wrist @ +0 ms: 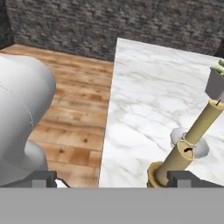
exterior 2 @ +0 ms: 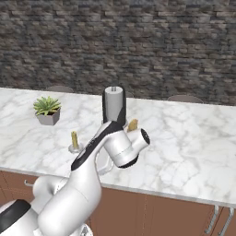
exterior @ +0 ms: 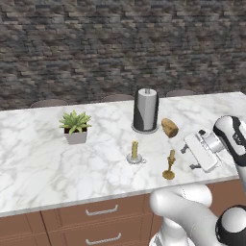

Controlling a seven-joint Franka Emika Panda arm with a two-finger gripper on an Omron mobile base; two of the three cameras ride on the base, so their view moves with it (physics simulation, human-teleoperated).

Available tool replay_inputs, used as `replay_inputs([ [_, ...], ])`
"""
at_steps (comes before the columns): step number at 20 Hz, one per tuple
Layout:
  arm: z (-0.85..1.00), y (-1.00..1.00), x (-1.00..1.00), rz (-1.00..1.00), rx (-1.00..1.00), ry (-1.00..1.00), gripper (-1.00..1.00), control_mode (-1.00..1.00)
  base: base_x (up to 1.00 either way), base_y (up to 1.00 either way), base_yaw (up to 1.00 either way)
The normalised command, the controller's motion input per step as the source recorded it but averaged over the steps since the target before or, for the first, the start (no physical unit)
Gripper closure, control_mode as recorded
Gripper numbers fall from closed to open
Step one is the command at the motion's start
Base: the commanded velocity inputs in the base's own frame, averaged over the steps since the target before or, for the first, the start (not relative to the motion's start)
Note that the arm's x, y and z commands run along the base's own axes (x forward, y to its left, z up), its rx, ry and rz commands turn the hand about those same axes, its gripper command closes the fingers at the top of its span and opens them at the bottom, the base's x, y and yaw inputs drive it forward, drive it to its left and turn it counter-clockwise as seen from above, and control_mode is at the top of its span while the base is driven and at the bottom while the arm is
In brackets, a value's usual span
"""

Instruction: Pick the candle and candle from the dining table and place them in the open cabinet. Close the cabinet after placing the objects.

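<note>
Left base view: gripper [exterior: 185, 156] hangs low over the table [exterior: 43, 163] near its front edge, jaws wide apart, nothing held. It sits just right of the brass candlestick candle [exterior: 169, 166], not touching as far as I can tell. Dish candle [exterior: 135, 152] stands a bit left of that one, both upright, both on the marble. Towel stand [exterior: 145, 110] behind them, brown lump [exterior: 169, 128] to its right, potted plant [exterior: 75, 126] well left. Drawers [exterior: 96, 221] w/ bar handles under the top.

Hand view: fingertips [wrist: 187, 179] at bottom, spread far apart. Candlestick top sits just by the right-hand tip. Dish candle lies beyond it, plant pot at the far edge. Wood floor [wrist: 78, 100] shows past the table edge.

Right base view: arm blocks the candlestick; dish candle, stand and plant are visible.
</note>
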Motion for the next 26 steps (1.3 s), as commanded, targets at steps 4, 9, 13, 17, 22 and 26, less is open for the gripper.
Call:
replay_inputs([
  [4,-0.13,0.0,0.24,0.0,0.0,0.05,-1.0,-1.0,0.0,0.0,0.0],
  [9,-0.14,0.0,0.2,0.0,0.0,0.05,-1.0,-1.0,0.0,0.0,0.0],
  [13,-0.16,-0.01,0.16,0.0,0.0,0.05,-1.0,-1.0,0.0,0.0,0.0],
  [17,-0.16,-0.01,0.15,0.0,0.0,0.05,-1.0,-1.0,0.0,0.0,0.0],
  [22,-0.13,0.0,0.19,0.0,0.0,0.03,-1.0,-1.0,0.0,0.0,0.0],
  [26,-0.13,0.0,0.18,0.0,0.0,0.03,-1.0,-1.0,0.0,0.0,0.0],
])
